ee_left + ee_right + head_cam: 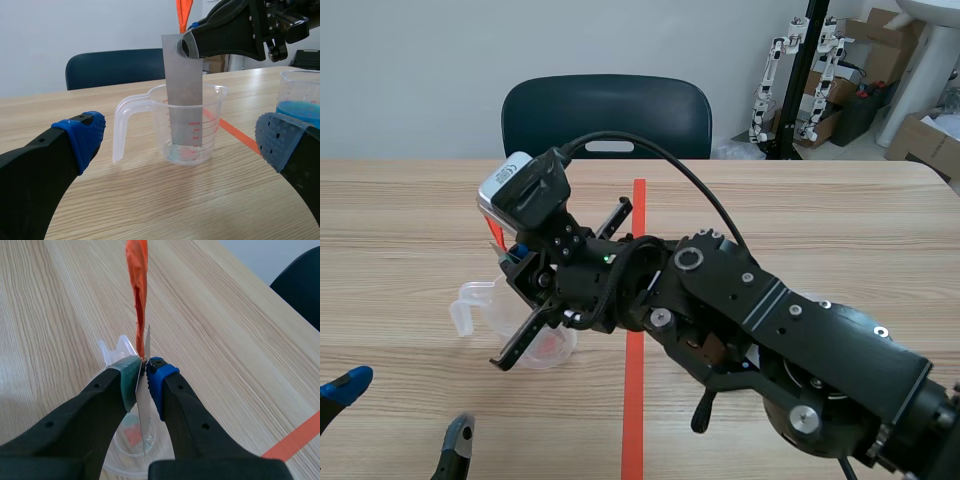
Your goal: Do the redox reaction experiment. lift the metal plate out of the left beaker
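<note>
A clear plastic beaker (480, 303) (200, 130) with a handle stands left of the tape line. The grey metal plate (184, 95) stands upright with its lower part inside this beaker. My right gripper (515, 258) (190, 47) (144, 371) reaches across from the right and is shut on the plate's top edge. Between its pads the plate (144, 407) shows edge-on. An orange strip (138, 295) (183, 12) rises from the plate's top. My left gripper (400, 415) (182, 140) is open, low at the near left and a short way before the beaker, holding nothing.
A second beaker (300, 100) with blue liquid stands to the right of the first; the right arm hides it in the scene view. A red tape line (635, 380) runs down the table's middle. A dark chair (605, 115) stands behind the far edge.
</note>
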Tool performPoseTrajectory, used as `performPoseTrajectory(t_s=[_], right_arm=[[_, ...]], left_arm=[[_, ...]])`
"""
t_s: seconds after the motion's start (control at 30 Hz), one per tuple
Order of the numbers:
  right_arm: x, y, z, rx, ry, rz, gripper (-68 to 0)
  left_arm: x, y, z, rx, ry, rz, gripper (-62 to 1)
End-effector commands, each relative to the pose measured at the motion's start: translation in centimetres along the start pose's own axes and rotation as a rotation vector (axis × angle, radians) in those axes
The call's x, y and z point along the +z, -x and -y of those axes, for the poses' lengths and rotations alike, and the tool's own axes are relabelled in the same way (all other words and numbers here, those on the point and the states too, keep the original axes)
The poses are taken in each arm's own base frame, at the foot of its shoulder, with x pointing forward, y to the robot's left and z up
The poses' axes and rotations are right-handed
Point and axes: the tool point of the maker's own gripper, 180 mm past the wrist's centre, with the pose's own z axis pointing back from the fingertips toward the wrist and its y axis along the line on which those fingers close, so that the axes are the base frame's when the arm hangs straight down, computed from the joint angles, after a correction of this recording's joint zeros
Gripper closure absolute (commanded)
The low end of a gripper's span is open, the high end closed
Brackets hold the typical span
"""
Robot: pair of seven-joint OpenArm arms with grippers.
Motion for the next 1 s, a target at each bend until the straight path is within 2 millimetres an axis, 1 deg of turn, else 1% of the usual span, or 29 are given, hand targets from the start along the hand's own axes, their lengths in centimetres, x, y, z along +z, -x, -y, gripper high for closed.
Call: performPoseTrajectory(t_s=[0.0, 0.23, 0.3, 0.43, 0.57, 0.8, 0.97], right_arm=[[0.0, -1.4, 1.1, -0.002, 0.021, 0.04, -6.0], [0.1, -1.3, 1.4, -0.002, 0.028, 0.037, -5.4], [0.1, -1.3, 1.4, -0.007, 0.027, 0.038, -0.2], [0.1, -1.2, 1.3, -0.011, 0.027, 0.031, -0.6], [0.1, -1.3, 1.3, -0.062, 0.023, 0.034, -0.6], [0.1, -1.8, 1.2, -0.07, 0.017, 0.043, -0.6], [0.5, -3.2, 2.0, -0.103, 0.03, 0.057, -0.6]], left_arm=[[0.1, -0.5, -0.1, -0.003, -0.003, 0.017, -62.3], [0.1, -0.5, -0.1, -0.003, -0.003, 0.017, -62.3], [0.1, -0.5, -0.1, -0.003, -0.003, 0.017, -62.3], [0.1, -0.5, -0.1, -0.003, -0.003, 0.017, -62.3], [0.1, -0.5, -0.1, -0.003, -0.003, 0.017, -62.3], [0.1, -0.5, -0.1, -0.003, -0.003, 0.017, -62.3], [0.1, -0.5, -0.1, -0.003, -0.003, 0.017, -62.3]])
